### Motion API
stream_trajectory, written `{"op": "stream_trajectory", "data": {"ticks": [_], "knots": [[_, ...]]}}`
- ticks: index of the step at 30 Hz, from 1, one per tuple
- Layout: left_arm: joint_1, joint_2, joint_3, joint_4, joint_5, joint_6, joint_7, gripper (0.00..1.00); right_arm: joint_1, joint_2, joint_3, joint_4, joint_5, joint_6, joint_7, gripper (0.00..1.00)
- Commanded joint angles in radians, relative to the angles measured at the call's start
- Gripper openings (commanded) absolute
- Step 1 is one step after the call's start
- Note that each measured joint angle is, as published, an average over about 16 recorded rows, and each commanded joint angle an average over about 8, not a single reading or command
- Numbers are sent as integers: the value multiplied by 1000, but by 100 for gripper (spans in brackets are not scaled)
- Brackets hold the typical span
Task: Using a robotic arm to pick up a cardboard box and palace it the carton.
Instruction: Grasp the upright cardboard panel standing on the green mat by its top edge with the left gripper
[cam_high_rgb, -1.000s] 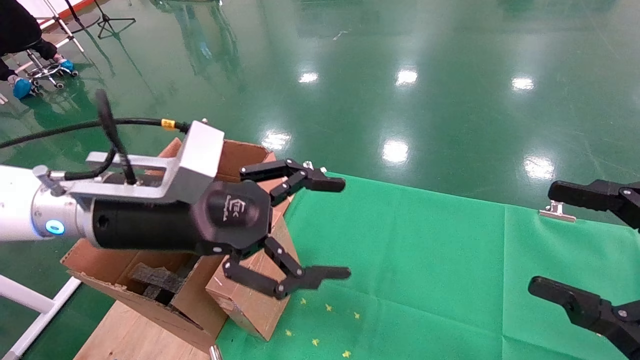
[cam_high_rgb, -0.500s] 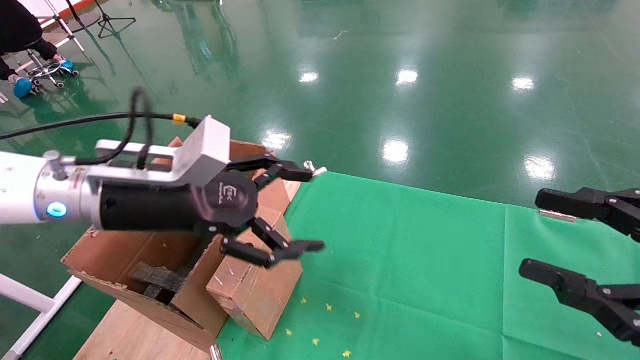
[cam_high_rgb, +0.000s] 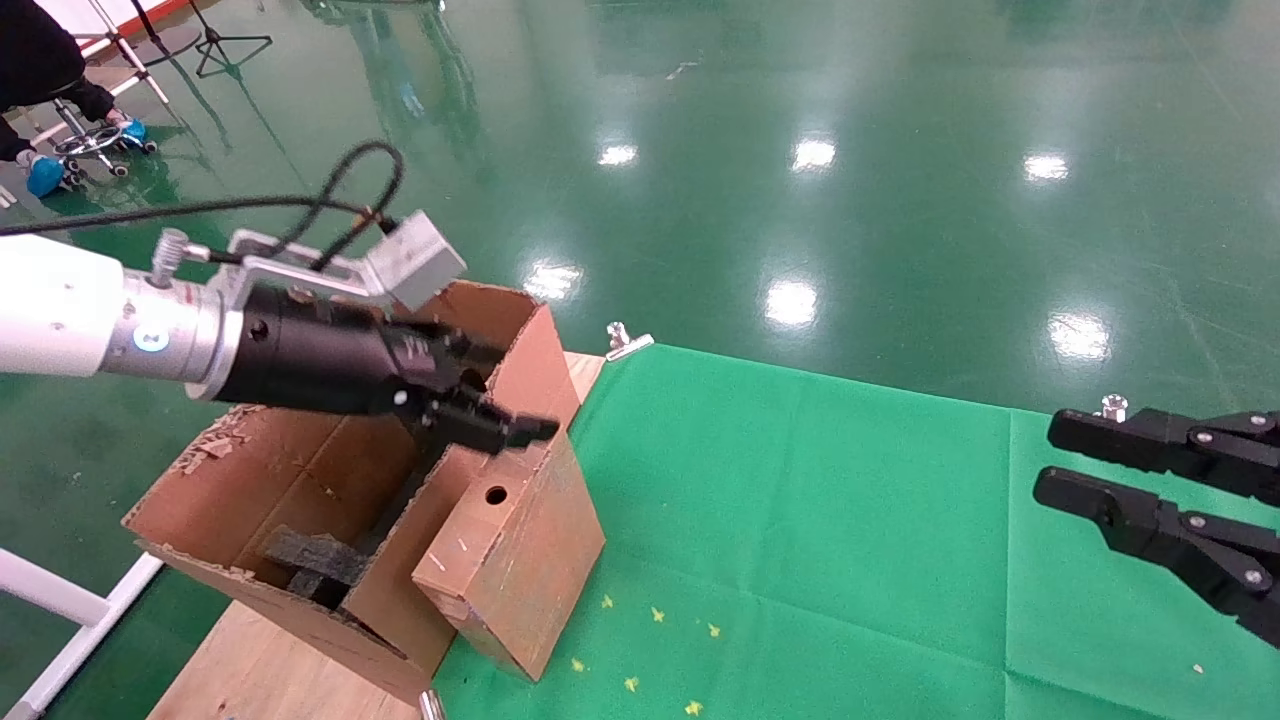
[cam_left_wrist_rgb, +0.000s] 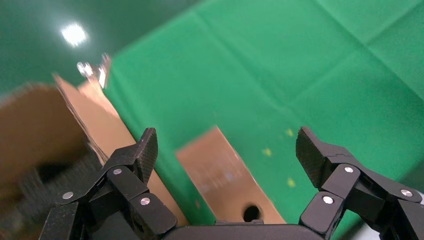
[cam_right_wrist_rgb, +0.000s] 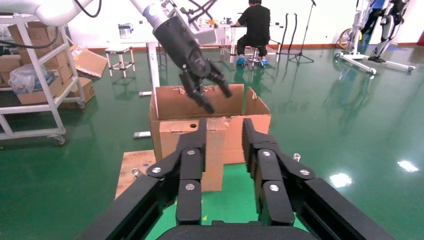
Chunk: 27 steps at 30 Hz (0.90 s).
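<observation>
1 box (cam_high_rgb: 520, 560) is leaning against 1 carton (cam_high_rgb: 300, 480) holding black foam (cam_high_rgb: 305, 555). Left hand (cam_left_wrist_rgb: 225, 150) is hovering spread above; right hand (cam_right_wrist_rgb: 223, 137) is idling nearly pressed together.

Reaching forward from the left, robotic arm (cam_high_rgb: 60, 305) angling its left gripper (cam_left_wrist_rgb: 225, 150) downward, fingers spread; right gripper (cam_high_rgb: 1085, 465) idling at right, fingers slightly parted.

The cardboard box (cam_high_rgb: 515, 570) is plain brown, as is the carton (cam_high_rgb: 300, 480) holding black foam (cam_high_rgb: 305, 553). The tabletop (cam_high_rgb: 850, 540) cloth is bright green, speckled with small yellow stars (cam_high_rgb: 655, 615). The floor (cam_high_rgb: 800, 150) is glossy dark green.
</observation>
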Motion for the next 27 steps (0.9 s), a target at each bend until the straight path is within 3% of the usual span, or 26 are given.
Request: {"op": "stream_trajectory", "data": {"ticks": [1,11,27], "knots": [[-31,9,19,-2,39,38,-88,100,0,0,0,0,0,0,0,0],[-112,13,165,-3,-12,108,-169,100,0,0,0,0,0,0,0,0],[-201,17,351,-3,75,85,-232,100,0,0,0,0,0,0,0,0]]}}
